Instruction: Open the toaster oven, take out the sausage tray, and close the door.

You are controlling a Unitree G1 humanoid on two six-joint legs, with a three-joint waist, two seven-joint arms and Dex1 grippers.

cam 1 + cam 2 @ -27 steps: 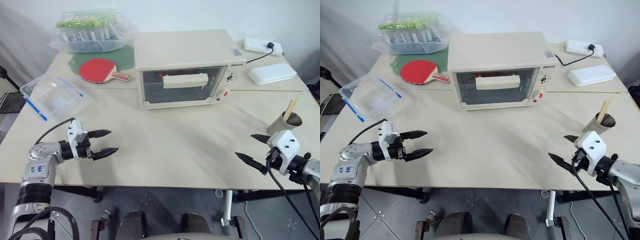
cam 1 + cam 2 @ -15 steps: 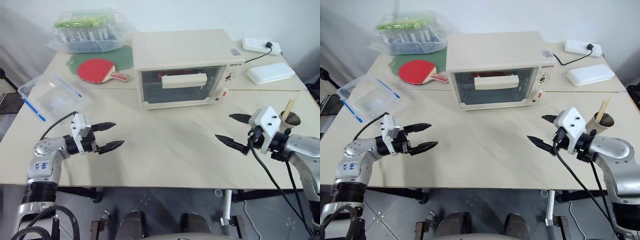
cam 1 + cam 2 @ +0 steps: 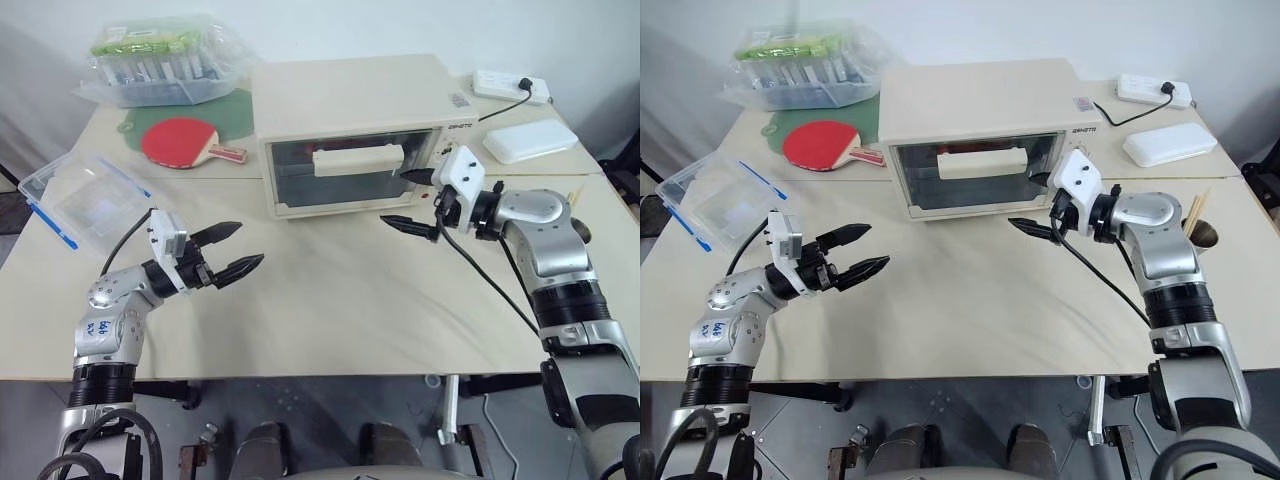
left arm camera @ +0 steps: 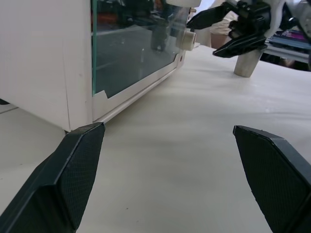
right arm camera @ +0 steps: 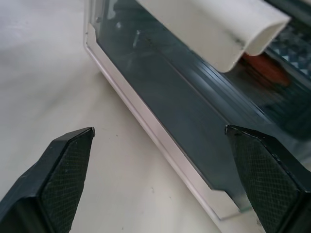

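Cream-white sheet metal forms the body of the toaster oven, which stands toward the back of the worktop with its glass front facing the robot, so that the door can be reached from the front. The door is shut, and its cream-white bar handle runs level across the upper part of the glass. The sausage tray sits inside the oven behind the glass; the right wrist view shows a red sausage and wire rack there, but the tray's outline cannot be made out fully. The right gripper hangs just in front of the door's right end, near the handle and apart from it, with its jaws released and spread wide, holding nothing; this placement appears to be a line-up for taking the handle. The left gripper hovers over the bare worktop just in front of the oven's left front corner, jaws likewise released and empty, apparently held in reserve for the tray. Dark lettering is printed at the upper right corner of the oven front, above the control knobs, but it is too small to read.
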